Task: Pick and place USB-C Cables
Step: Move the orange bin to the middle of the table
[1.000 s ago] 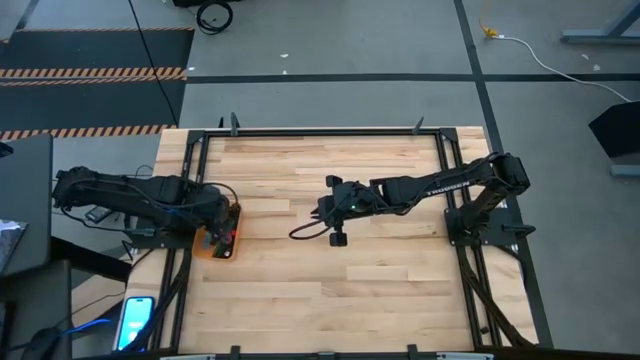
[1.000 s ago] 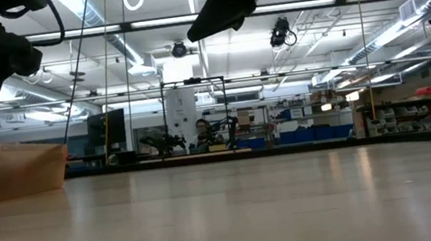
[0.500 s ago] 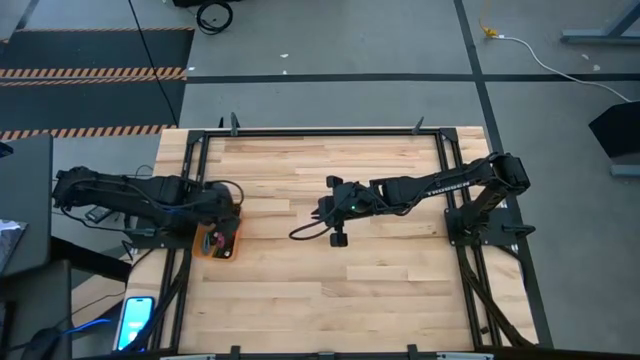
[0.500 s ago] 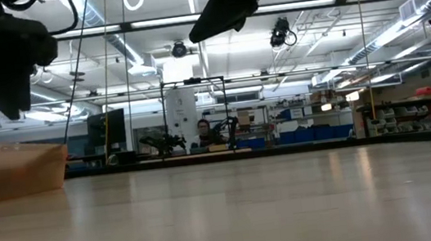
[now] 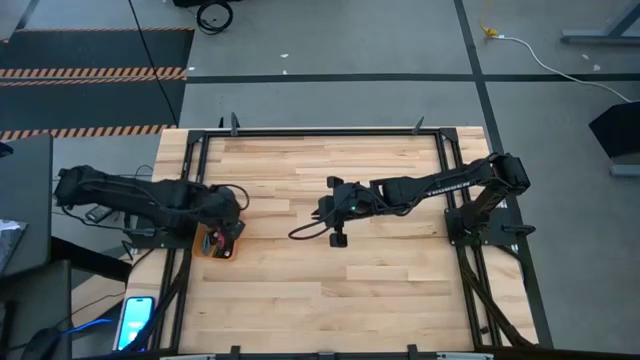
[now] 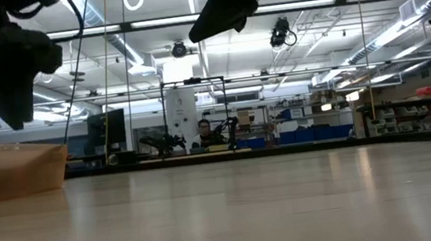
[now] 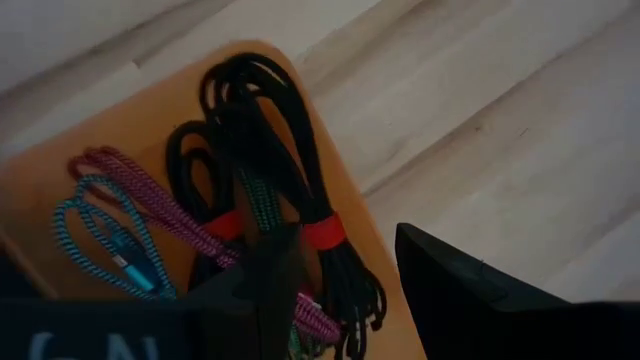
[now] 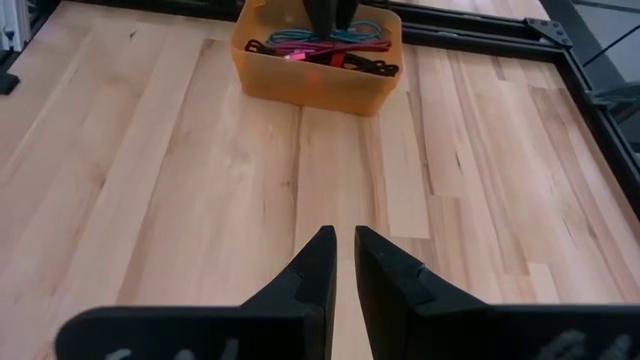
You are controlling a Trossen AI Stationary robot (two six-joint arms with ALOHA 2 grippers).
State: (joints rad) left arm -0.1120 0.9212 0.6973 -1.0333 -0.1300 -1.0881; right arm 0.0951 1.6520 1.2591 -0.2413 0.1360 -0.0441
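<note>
USB-C cables (image 7: 240, 230) lie in the orange bin (image 8: 315, 88) at the table's left edge, just under my left gripper (image 5: 226, 226). From the left wrist I count a black coil with red ties (image 7: 262, 150), a magenta braided cable (image 7: 150, 205) and a teal braided one (image 7: 95, 225), with a strip of green weave showing between the black loops. All are loosely piled, touching and overlapping.

Left gripper hangs over the bin with its fingers (image 7: 470, 290) parted and nothing between them; one finger sits above the black coil, the other over bare wood beside the bin wall. I judge this the start of a pick: hand is free and opening.

Right gripper (image 8: 343, 262) waits near the table's middle, fingers nearly together with only a thin gap, empty. No loose cable shows on the butcher-block table (image 5: 380, 280). If so, the next move is to position the left gripper over the bin and close on a cable.

Textures: woven sheaths, soft, springy loops; bin is translucent plastic with low walls; wood is smooth and pale.
</note>
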